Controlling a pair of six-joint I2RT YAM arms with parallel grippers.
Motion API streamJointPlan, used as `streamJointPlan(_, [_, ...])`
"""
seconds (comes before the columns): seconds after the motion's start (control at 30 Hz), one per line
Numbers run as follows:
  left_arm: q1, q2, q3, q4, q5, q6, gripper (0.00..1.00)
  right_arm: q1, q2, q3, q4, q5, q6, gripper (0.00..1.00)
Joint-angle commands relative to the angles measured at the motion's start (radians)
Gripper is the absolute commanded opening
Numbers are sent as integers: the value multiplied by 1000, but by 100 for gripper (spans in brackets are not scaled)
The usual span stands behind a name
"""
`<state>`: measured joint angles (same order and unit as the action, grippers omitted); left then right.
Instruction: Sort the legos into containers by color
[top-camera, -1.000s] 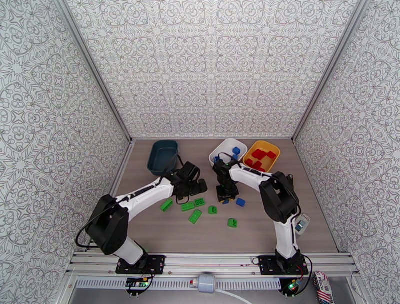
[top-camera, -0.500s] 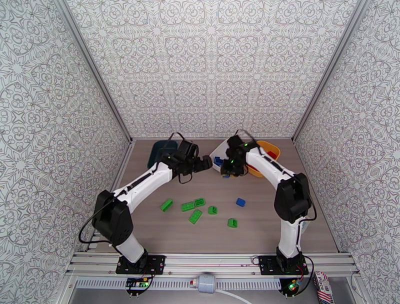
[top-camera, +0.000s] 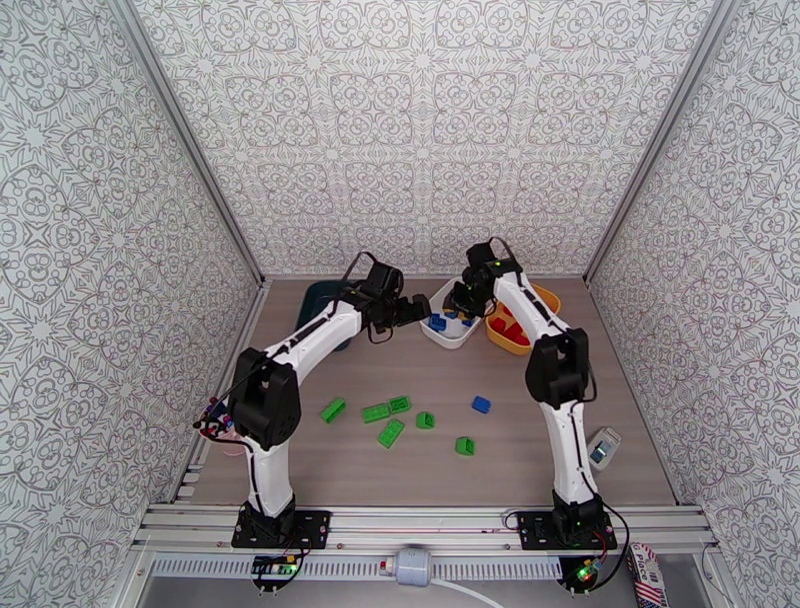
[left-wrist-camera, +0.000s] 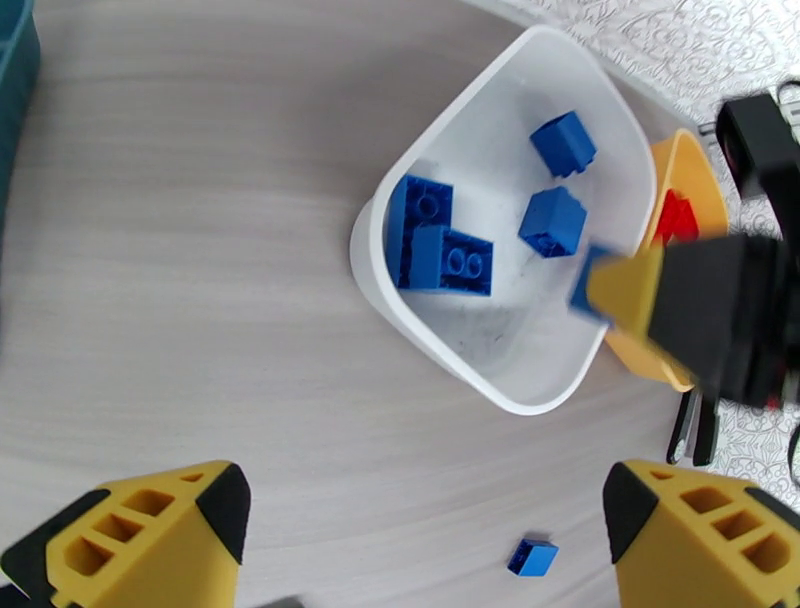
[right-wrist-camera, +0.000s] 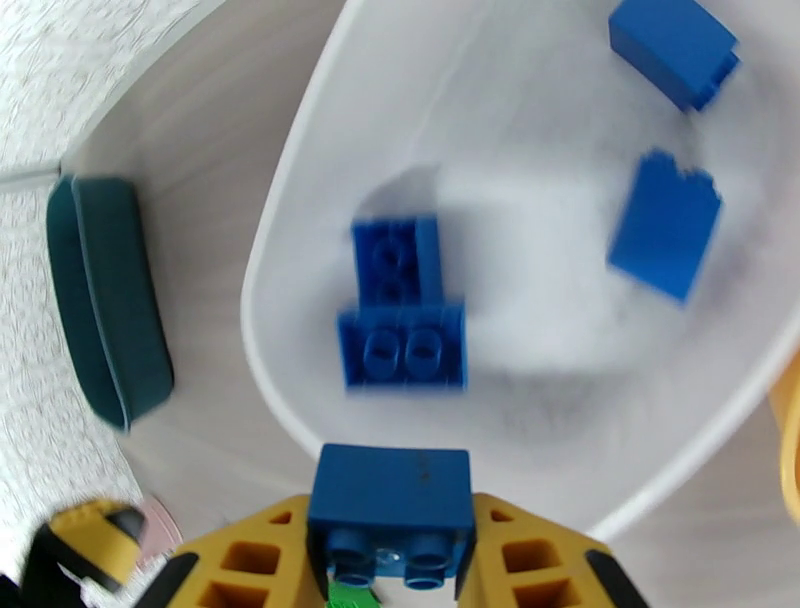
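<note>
My right gripper (right-wrist-camera: 390, 525) is shut on a blue lego (right-wrist-camera: 391, 492) and hovers over the near rim of the white container (right-wrist-camera: 300, 180), which holds several blue legos (right-wrist-camera: 403, 345). In the top view the right gripper (top-camera: 463, 303) is above the white container (top-camera: 447, 338). My left gripper (left-wrist-camera: 425, 510) stands open with nothing between its fingers, just left of that container (left-wrist-camera: 480, 380); in the top view it (top-camera: 410, 312) is between the teal container (top-camera: 318, 296) and the white one. The yellow container (top-camera: 525, 345) holds red legos (top-camera: 513, 328). Several green legos (top-camera: 391, 432) and one blue lego (top-camera: 481, 404) lie mid-table.
The patterned enclosure walls stand close behind the containers. The two arms' wrists are near each other, the right one over the white container. In the left wrist view, the right gripper's yellow finger (left-wrist-camera: 630, 290) overlaps the white container's right rim, and a loose blue lego (left-wrist-camera: 532, 557) lies below.
Both arms have swung from mid-table to the back. The right gripper carried a blue lego up over the white container. The left gripper stayed open throughout.
</note>
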<state>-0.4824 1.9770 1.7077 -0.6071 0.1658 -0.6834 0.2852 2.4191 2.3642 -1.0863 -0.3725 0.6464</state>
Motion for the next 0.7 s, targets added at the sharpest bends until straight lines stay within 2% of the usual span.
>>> streamJointPlan(0.0, [6,19,50,-54,29,27,98,-30,46,115,-61,-23,30,39])
streamJointPlan(0.13, [-9,14,63,-90,11,47,98,-35,42,132,-86,-11,-1,57])
streamJointPlan(0.23, [-32,8,53,-101,5,50,97,-35,-18,59,-85,6,-32,62])
streamJointPlan(0.37, [-77,0,46,-130,-26,72,96,-35,-140,-83,-70,48,-70,63])
streamJointPlan(0.5, [-118,-25,7,-136,-51,79,94,-35,-304,-333,-31,99,-105,64])
streamJointPlan(0.67, [-184,-48,-36,-137,-81,98,93,-38,-552,-697,31,173,-117,71])
